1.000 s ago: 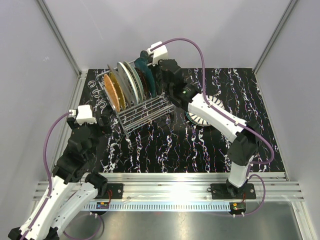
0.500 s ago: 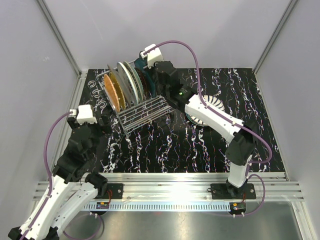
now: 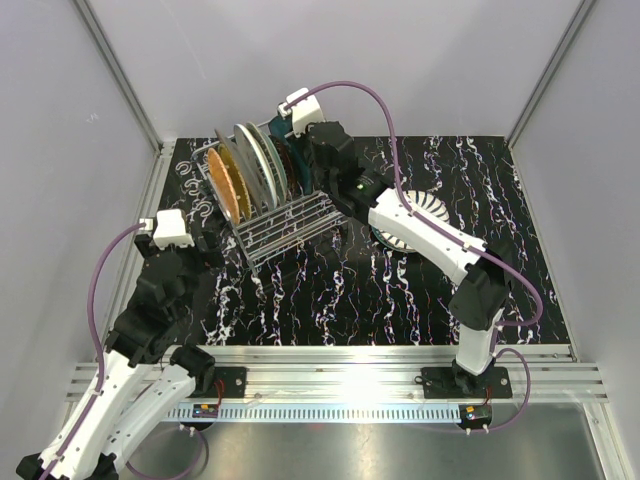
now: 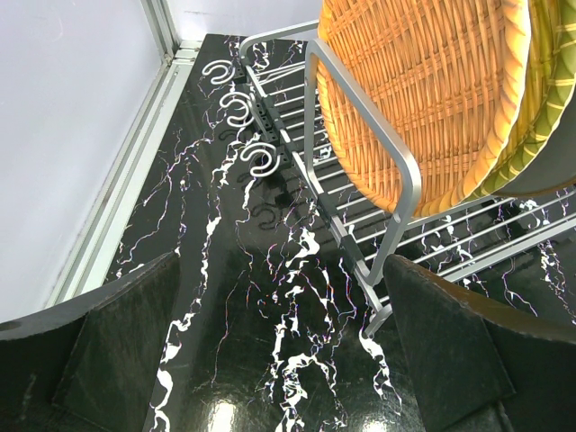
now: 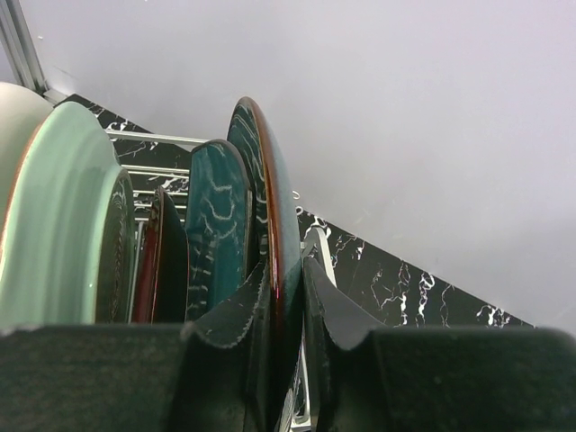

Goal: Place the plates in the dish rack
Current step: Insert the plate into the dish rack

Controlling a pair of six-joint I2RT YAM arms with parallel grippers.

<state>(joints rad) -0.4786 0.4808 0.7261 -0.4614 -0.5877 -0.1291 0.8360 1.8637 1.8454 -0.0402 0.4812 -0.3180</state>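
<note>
Right fingers (image 5: 225,328) pinch the teal plate (image 5: 256,153), already in the dish rack (image 3: 295,215) beside its neighbours, nearly slotted; left fingers (image 4: 117,355) wide, empty; striped plate (image 3: 428,210) remains.

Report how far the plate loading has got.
Done: several plates stand on edge in the dish rack, the orange woven plate among them. In hand: the right gripper is shut on a dark teal plate at the rack's far end, not yet released. Left: the striped plate lies on the table, right of the rack. The left gripper is open and empty beside the rack.
</note>
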